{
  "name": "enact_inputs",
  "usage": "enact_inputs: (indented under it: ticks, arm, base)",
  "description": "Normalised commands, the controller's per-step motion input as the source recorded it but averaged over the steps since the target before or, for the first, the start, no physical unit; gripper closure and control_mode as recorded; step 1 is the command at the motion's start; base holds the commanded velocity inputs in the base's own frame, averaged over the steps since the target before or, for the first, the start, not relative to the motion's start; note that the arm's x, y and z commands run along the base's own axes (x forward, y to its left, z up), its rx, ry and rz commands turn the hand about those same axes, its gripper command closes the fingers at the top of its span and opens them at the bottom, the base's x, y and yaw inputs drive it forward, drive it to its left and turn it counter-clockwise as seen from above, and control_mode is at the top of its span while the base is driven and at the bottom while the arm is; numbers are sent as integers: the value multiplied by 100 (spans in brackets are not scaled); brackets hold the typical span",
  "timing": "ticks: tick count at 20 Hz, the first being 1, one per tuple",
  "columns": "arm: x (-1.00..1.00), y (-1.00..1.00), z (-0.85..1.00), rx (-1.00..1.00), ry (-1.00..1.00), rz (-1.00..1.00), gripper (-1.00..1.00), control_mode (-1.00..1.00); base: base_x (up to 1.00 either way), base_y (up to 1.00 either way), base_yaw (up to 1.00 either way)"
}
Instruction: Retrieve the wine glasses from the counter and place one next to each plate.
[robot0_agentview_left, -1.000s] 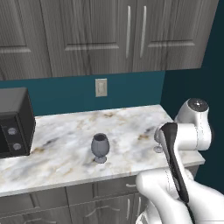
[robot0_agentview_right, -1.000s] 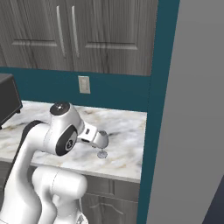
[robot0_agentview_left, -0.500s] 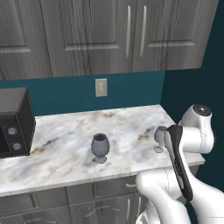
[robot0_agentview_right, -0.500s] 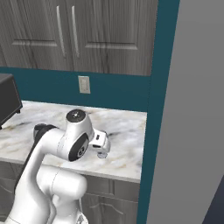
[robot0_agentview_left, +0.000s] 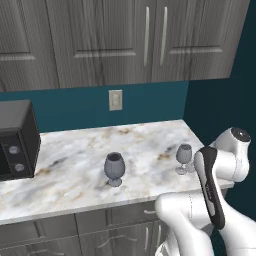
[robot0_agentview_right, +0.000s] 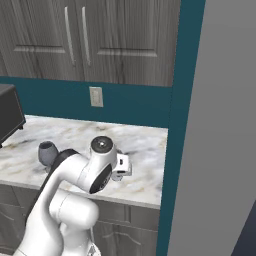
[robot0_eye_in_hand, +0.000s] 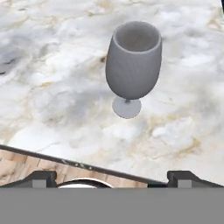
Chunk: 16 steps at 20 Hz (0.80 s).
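Two smoky grey wine glasses stand upright on the marble counter (robot0_agentview_left: 75, 150). The wider glass (robot0_agentview_left: 114, 168) is near the middle, also seen as the wider glass (robot0_agentview_right: 47, 152). The narrower glass (robot0_agentview_left: 184, 158) stands near the counter's right end. In the hand view this narrower glass (robot0_eye_in_hand: 133, 61) is straight ahead, apart from my gripper (robot0_eye_in_hand: 113, 178). The gripper is open, with its fingertips (robot0_eye_in_hand: 41, 177) wide apart near the counter's front edge and nothing between them. My hand (robot0_agentview_right: 122, 167) is low over the right end of the counter (robot0_agentview_right: 145, 150). The plates are out of view.
A black microwave (robot0_agentview_left: 15, 140) sits at the counter's left end. Grey wall cabinets (robot0_agentview_left: 125, 40) hang above, with an outlet (robot0_agentview_left: 115, 100) on the teal wall. A teal panel (robot0_agentview_right: 175, 125) and a grey wall (robot0_agentview_right: 220, 125) close off the right side.
The arm has swung right and lower, bringing the hand down by the counter's right end. The narrower glass now stands uncovered in the left base view. Neither glass moved.
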Motion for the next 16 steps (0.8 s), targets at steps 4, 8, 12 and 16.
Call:
enact_inputs:
  ticks: [4,8,12,16]
  arm:
    - [15,0,-37,0,-28,18,-100,-100]
    - [22,0,-44,0,-24,18,-100,-100]
    - [22,0,-44,0,-23,14,-100,-100]
    - [21,0,-27,1,-13,12,-100,-100]
  base:
    - [0,0,0]
    - [0,0,0]
    - [0,0,0]
    - [0,0,0]
